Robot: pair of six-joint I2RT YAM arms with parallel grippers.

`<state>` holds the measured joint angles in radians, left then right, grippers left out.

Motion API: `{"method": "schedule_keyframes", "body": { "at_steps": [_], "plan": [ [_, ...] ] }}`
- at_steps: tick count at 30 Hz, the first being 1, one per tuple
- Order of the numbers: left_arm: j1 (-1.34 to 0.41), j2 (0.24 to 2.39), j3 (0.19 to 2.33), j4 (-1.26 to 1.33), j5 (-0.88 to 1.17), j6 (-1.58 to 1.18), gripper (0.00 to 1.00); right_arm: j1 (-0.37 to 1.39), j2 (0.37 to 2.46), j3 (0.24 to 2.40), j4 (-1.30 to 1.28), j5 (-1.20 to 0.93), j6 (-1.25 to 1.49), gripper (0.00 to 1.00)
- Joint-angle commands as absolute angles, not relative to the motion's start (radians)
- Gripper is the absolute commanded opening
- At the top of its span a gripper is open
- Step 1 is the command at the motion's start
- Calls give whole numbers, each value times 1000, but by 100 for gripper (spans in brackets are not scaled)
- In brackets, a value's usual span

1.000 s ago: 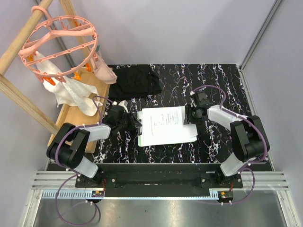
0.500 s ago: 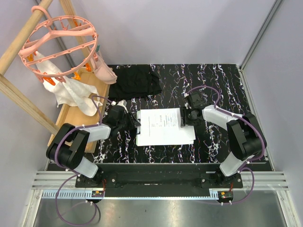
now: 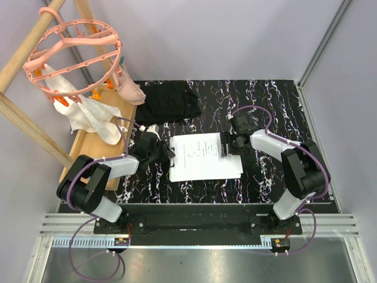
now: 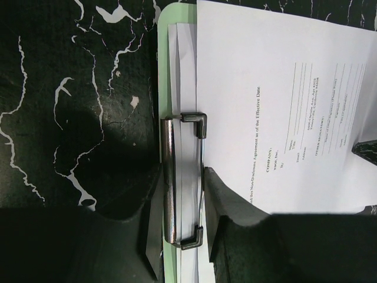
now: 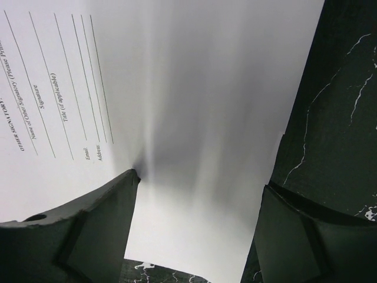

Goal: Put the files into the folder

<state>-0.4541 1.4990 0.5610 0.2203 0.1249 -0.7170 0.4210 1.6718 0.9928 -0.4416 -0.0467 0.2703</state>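
Note:
The files (image 3: 206, 156) lie as a stack of white sheets, printed one on top, on the light-green folder (image 3: 171, 167) in the middle of the table. My left gripper (image 3: 166, 150) is shut on the folder's metal clip (image 4: 184, 177), whose wire lever is squeezed toward the bar; the folder's green edge (image 4: 162, 88) shows beside the sheets (image 4: 265, 88). My right gripper (image 3: 227, 146) stands open over the right end of the files (image 5: 194, 88). Its left finger rests on the paper, and its right finger is past the paper's edge, over the black table.
A black fabric piece (image 3: 171, 100) lies at the back of the marbled table. On the left a wooden board (image 3: 94, 154) carries a white rag (image 3: 94, 118), under a pink round hanger (image 3: 73, 56) on a wooden rack. Grey walls close both sides.
The right gripper has moved left along the files while opening wider. The sheets have slid left and lie squarer on the folder. The left gripper has kept its grip.

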Motion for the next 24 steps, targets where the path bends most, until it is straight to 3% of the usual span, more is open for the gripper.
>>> {"method": "schedule_keyframes", "body": {
  "at_steps": [1, 8, 24],
  "plan": [
    [-502, 1491, 586, 411, 275, -784, 0, 482, 1678, 1039, -325, -230, 316, 82],
    [-500, 1483, 610, 364, 285, -766, 0, 480, 1664, 1026, -310, -253, 318, 100],
    [-439, 1454, 554, 437, 425, -770, 0, 419, 1635, 982, -299, -288, 304, 100]
  ]
}}
